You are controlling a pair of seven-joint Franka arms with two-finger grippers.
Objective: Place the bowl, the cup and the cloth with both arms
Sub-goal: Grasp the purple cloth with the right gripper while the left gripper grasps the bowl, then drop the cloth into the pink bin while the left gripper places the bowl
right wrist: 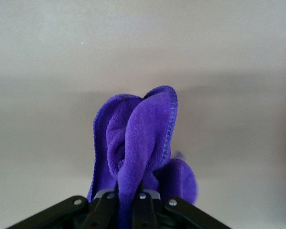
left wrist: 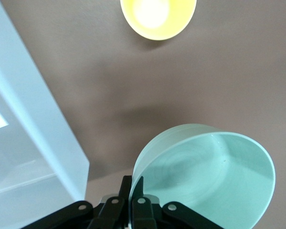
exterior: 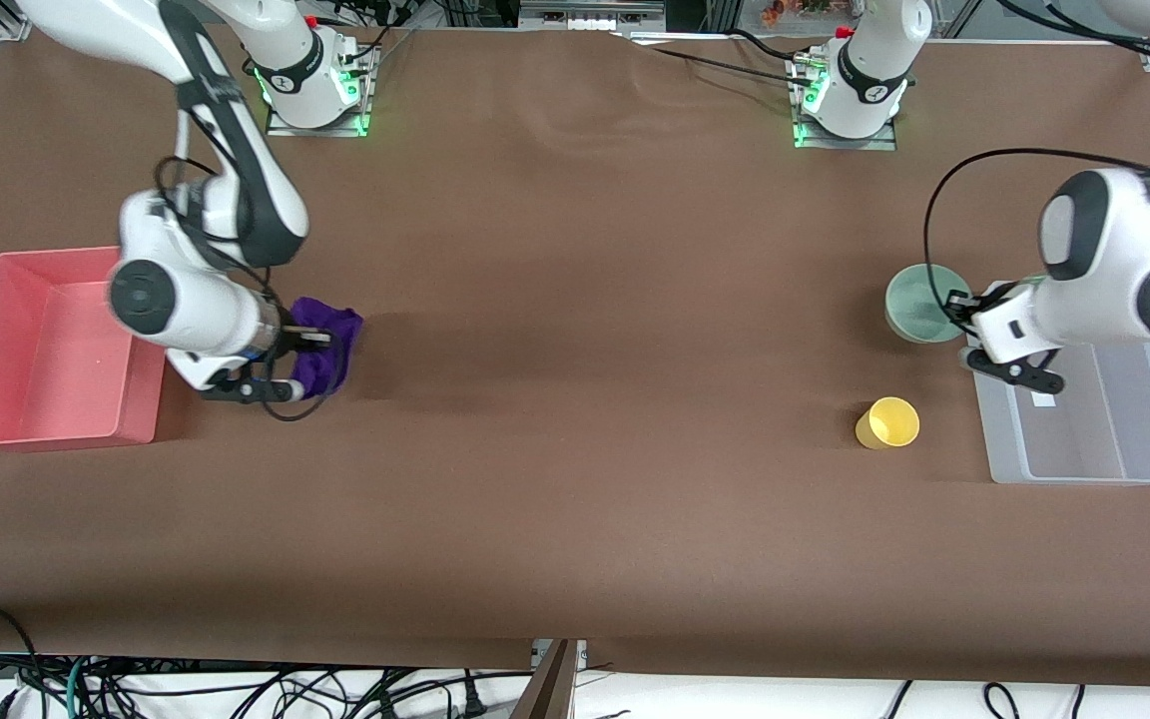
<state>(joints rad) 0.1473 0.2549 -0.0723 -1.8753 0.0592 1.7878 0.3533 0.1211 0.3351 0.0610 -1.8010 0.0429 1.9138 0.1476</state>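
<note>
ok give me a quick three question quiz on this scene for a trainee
1. True or false: the right pincer is shut on the cloth.
2. What does the left pincer grip?
A. the cup
B. the rim of the bowl
C. the clear bin
3. Fill in: the cup stands ____ to the front camera than the bowl.

Key: 1 true; 2 B; 3 nearer

High front camera overlooks the whole table (exterior: 575, 419); each wrist camera looks closely past its fingers
</note>
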